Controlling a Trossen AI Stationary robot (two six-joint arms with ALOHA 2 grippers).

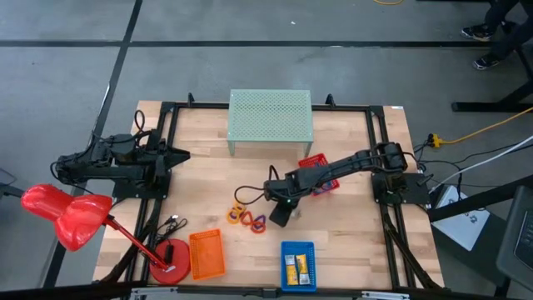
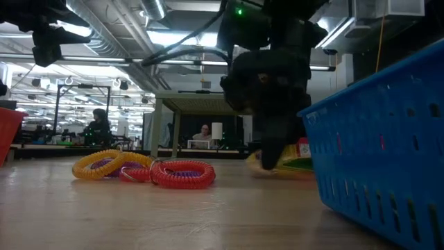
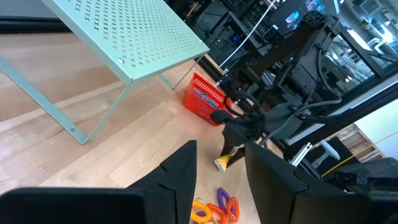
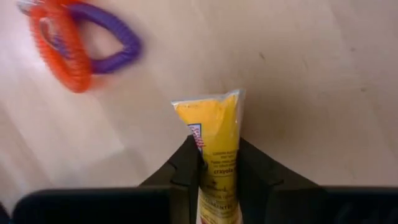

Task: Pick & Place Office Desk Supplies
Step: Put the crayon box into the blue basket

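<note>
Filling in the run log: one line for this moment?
right gripper: closed on yellow packet, just above table | left gripper: idle, open | coil rings: beside

Yellow pack beneath right claw

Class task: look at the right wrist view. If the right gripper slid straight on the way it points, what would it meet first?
Beyond the yellow packet between the right gripper's fingers, the line ahead looks like bare table. The coil rings lie off to one side, probably missed, though depth is unclear.
</note>
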